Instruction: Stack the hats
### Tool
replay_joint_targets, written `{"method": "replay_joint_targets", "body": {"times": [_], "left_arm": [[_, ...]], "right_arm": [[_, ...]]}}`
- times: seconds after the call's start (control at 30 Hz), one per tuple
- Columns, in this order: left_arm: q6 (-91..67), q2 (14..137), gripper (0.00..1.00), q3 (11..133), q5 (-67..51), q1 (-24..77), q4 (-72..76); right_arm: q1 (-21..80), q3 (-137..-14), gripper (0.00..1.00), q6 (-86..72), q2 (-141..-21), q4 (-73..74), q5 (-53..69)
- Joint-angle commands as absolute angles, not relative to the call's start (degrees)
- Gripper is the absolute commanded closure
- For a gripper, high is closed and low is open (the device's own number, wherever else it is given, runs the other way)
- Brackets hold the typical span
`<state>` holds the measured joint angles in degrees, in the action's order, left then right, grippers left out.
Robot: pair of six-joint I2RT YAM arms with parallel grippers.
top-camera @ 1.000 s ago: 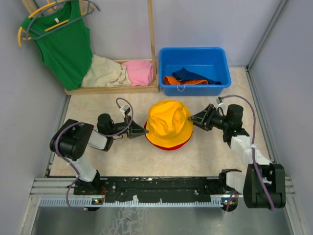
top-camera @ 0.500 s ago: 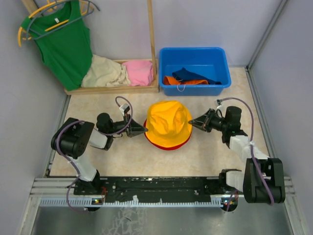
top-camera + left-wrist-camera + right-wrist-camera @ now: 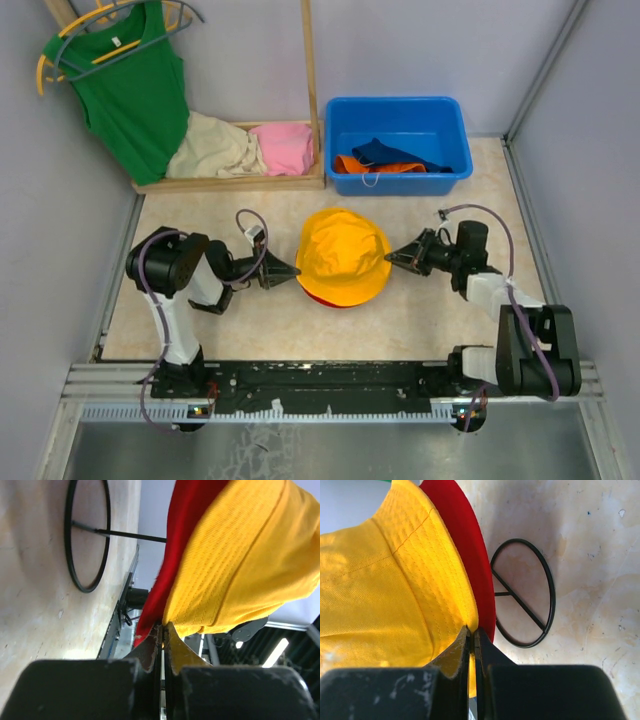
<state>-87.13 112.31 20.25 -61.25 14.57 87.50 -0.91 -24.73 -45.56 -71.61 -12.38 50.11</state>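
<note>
A yellow hat (image 3: 343, 255) sits crown-up over a red hat (image 3: 336, 300), of which only a strip of brim shows at the near side. My left gripper (image 3: 296, 271) is shut on the yellow hat's left brim (image 3: 200, 615), with the red hat (image 3: 167, 575) beside its finger. On the opposite side, my right gripper (image 3: 390, 261) is shut on the yellow brim (image 3: 445, 605), the red brim (image 3: 470, 560) just behind it. A navy hat (image 3: 396, 152) and an orange hat (image 3: 372, 166) lie in the blue bin (image 3: 398, 103).
A black wire ring (image 3: 525, 597) lies on the table under the hats, the same ring (image 3: 87, 535) showing in the left wrist view. A wooden rack (image 3: 310, 90) at the back left holds folded beige and pink clothes (image 3: 250, 148) and a green tank top (image 3: 135, 85).
My right gripper has closed on the yellow brim. Both grippers have sunk toward the table, pulling the yellow hat down over the red one, so less red shows.
</note>
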Motion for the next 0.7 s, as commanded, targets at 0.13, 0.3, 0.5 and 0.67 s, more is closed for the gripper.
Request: {"method": "replay_joint_targets", "body": {"times": [0.13,0.3,0.5,0.67], "left_arm": [[-88.58,115.54,1.0,17.8,-62.03,13.89,102.57],[-85.46,108.81,1.0,16.83,-60.81,13.89,95.47],[-76.78,99.85,1.0,15.18,-59.68,13.97,80.7],[-71.53,95.18,1.0,14.98,-59.0,13.85,70.48]], "right_arm": [[-1.45,-26.66,1.0,-39.74,-74.57,-9.2,45.92],[-1.5,-29.85,1.0,-37.98,-74.49,-6.44,45.51],[-1.51,-35.02,1.0,-33.92,-77.09,-2.5,44.55],[-1.5,-38.06,0.91,-32.62,-77.53,-0.29,44.41]]}}
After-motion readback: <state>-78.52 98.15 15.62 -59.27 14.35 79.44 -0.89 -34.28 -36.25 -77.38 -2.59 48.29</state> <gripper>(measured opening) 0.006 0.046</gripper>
